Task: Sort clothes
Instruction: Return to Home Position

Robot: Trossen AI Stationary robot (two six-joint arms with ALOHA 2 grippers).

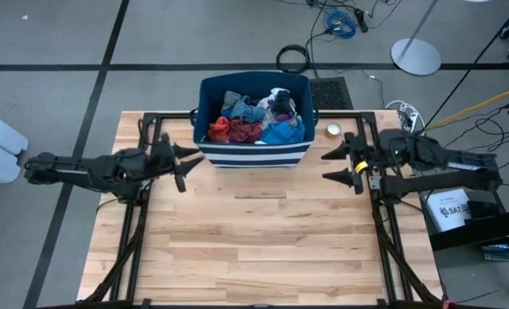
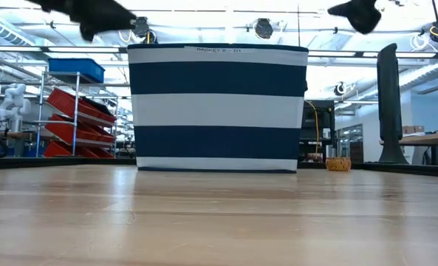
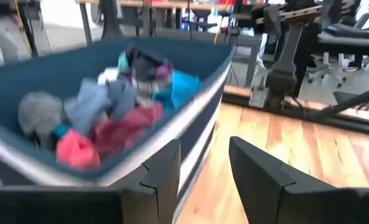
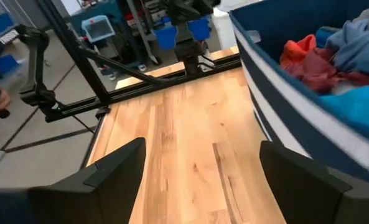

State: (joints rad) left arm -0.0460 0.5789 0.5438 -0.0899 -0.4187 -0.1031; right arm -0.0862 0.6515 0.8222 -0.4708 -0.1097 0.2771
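The clothes [image 1: 256, 118] lie piled in a navy bin with white stripes [image 1: 254, 154] at the table's far middle: red, maroon, blue-grey, bright blue and white pieces. The left wrist view shows the clothes [image 3: 116, 112] inside the bin, and the right wrist view shows the clothes [image 4: 333, 56] from the other side. My left gripper [image 1: 188, 166] hovers open just left of the bin's near corner, with nothing between its fingers [image 3: 165, 171]. My right gripper [image 1: 330, 166] hovers open to the right of the bin, also with nothing in it.
A small round tan object [image 1: 333, 130] sits on the table right of the bin. Black frame rails [image 1: 138, 223] run along both sides of the wooden table [image 1: 263, 249]. Bare wood stretches from the bin to the near edge.
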